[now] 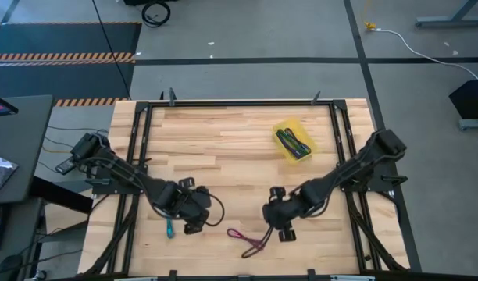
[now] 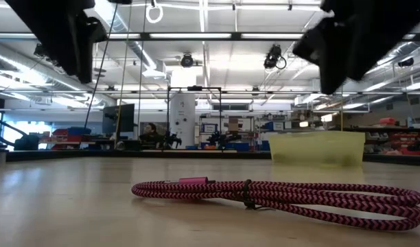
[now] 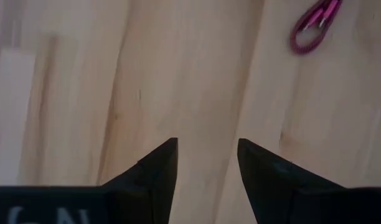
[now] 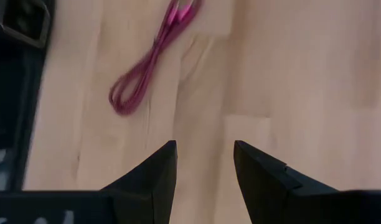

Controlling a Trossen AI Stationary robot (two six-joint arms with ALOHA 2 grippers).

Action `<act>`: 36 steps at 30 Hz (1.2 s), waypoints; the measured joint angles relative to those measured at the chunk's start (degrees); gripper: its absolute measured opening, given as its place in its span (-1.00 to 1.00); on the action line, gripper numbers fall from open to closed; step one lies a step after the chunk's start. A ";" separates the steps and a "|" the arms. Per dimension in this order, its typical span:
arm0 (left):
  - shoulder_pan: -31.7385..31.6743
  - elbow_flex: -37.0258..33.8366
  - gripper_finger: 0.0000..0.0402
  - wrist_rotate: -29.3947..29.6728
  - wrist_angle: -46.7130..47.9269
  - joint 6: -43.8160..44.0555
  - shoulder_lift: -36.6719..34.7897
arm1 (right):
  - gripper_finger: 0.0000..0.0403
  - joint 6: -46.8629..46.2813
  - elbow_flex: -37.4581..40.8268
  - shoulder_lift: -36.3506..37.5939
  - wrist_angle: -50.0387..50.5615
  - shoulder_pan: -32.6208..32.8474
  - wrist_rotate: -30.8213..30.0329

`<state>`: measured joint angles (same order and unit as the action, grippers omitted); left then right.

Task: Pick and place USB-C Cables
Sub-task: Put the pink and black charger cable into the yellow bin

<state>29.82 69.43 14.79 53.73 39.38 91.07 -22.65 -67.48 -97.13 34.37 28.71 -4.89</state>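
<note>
We count cables [image 1: 294, 143] already in the yellow tray [image 1: 283, 126]. Magenta cable [image 1: 249, 239] and teal cable [image 1: 168, 228] lie on the bench [image 1: 239, 156], left to do. Left gripper [image 3: 206, 163] and right gripper [image 4: 205, 163] hover, jaws released, empty.

One camera looks straight down over the whole table [image 1: 223, 148], another sits level at its surface, close to the magenta cable [image 2: 278, 195] both wrist cameras share.
</note>
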 joint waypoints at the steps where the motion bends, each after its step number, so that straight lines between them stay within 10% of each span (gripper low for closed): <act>1: 0.26 0.00 -0.14 0.80 -0.60 -0.52 0.00 | -0.18 -0.38 0.00 -1.04 0.00 0.50 0.00; 16: 1.21 -0.07 -0.26 11.50 -3.89 -1.73 0.00 | -0.18 -2.50 -1.05 -4.87 -16.29 6.39 1.78; 36: 2.65 -0.11 -0.26 9.84 -13.00 -10.56 0.02 | -0.18 -11.90 -0.94 -16.28 -23.40 7.28 -2.56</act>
<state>32.47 69.32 24.63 40.73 28.82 91.09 -34.54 -68.42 -113.41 10.97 35.99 -7.44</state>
